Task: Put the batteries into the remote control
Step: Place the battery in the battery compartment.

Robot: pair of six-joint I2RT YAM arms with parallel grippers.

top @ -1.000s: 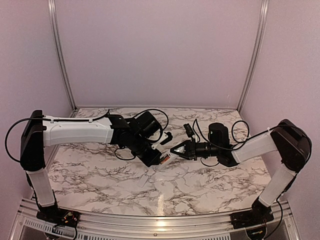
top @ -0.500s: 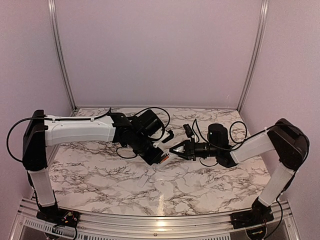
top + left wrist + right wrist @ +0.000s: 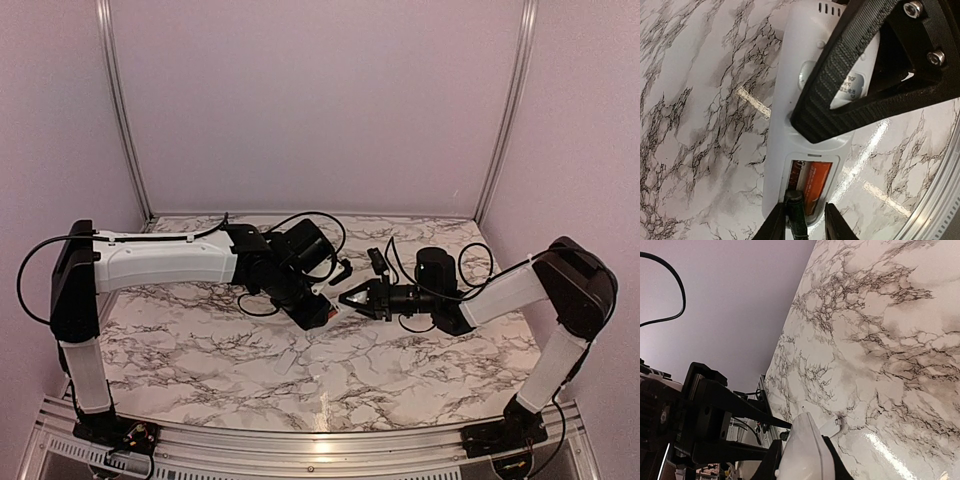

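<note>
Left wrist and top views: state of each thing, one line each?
remote control: held off the table, back side showing.
battery compartment: uncovered.
batteries: orange-red, seated in the battery compartment; count unclear.
cover plate: off, lying on the table.
right gripper: jaws shut on the remote control's end.
left gripper: fingertips at the battery compartment; partly open.

Left arm (image 3: pixel 160 262) and right arm (image 3: pixel 510 285) both extend inward, forearms near level, and meet at the remote control (image 3: pixel 785 135).

Right gripper (image 3: pixel 348 298): fingers (image 3: pixel 774 226) clamped on the remote's end away from the battery compartment.

Left gripper (image 3: pixel 320 306): pitched down over the remote, with its fingertips at the battery compartment. Both fingertips visible, jaws partly open.
</note>
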